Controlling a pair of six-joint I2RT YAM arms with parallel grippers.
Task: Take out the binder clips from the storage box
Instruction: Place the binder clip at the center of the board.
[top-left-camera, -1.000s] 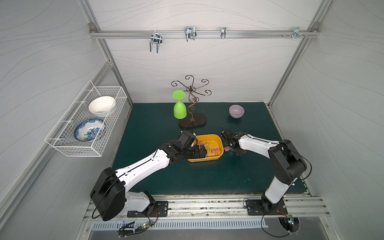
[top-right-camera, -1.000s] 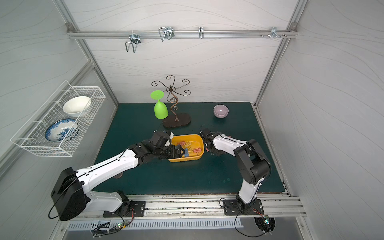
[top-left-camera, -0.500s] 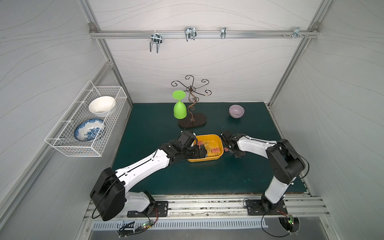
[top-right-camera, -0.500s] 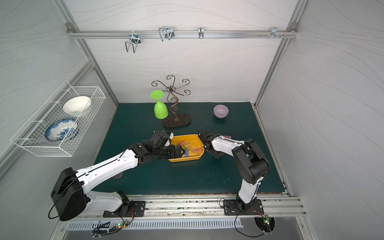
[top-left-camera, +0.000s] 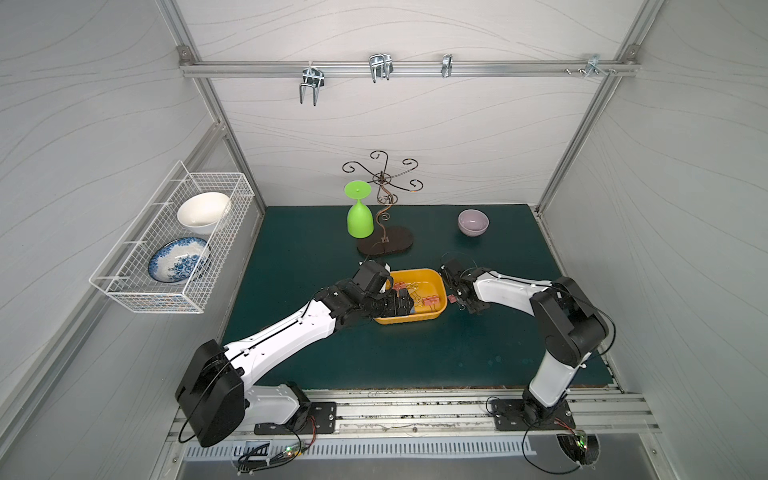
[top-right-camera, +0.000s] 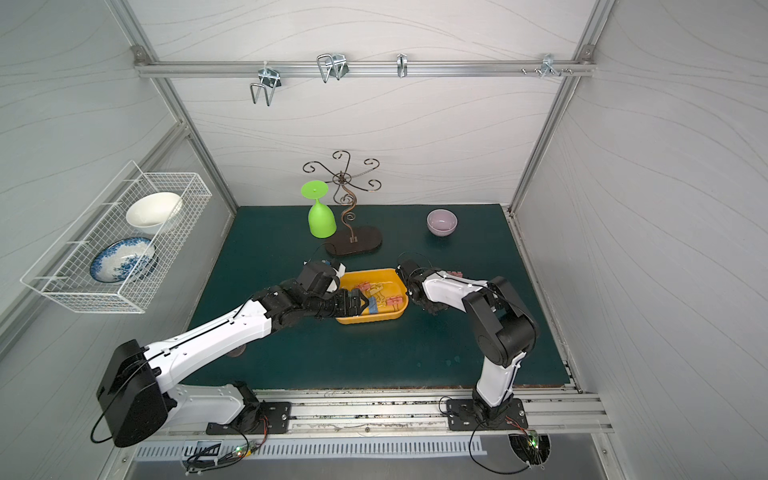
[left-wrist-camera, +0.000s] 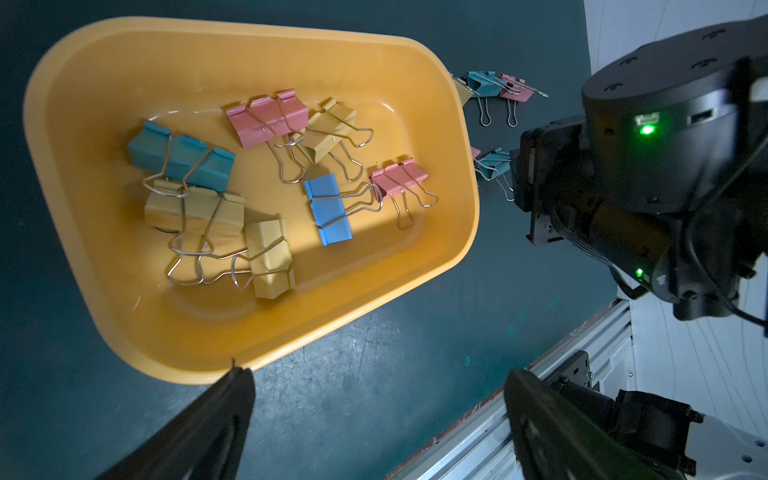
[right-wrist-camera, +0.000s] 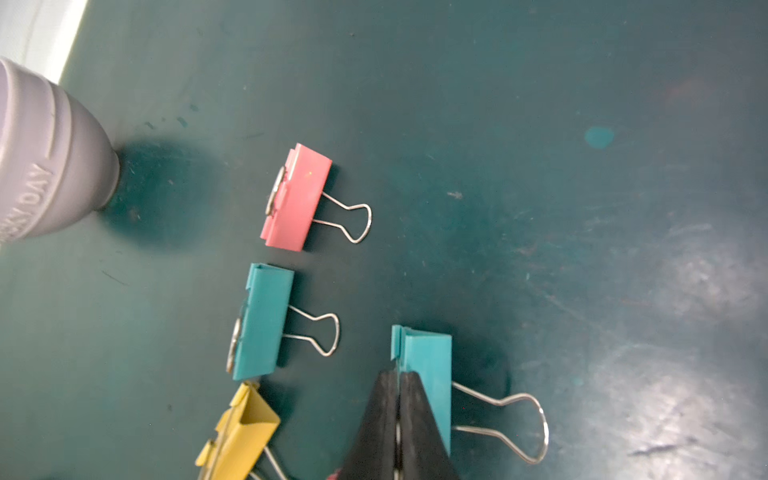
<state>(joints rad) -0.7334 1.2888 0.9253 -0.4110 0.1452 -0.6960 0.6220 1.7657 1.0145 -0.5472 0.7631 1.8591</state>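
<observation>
Right gripper (right-wrist-camera: 397, 376): fingers pressed shut, tips touching a teal clip (right-wrist-camera: 432, 365) that rests on the green mat (right-wrist-camera: 582, 249). Whether they pinch its wire handle cannot be told. Just beside it lie a pink clip (right-wrist-camera: 297, 197), a second teal clip (right-wrist-camera: 262, 320) and a yellow clip (right-wrist-camera: 239, 428).

Left gripper (left-wrist-camera: 378, 382): jaws wide, hovering at the rim of the storage box (left-wrist-camera: 457, 232), which holds about eight binder clips (left-wrist-camera: 328, 210).

Advice: release only once the clip lies flat, then lift straight away so the handle does not snag.
</observation>
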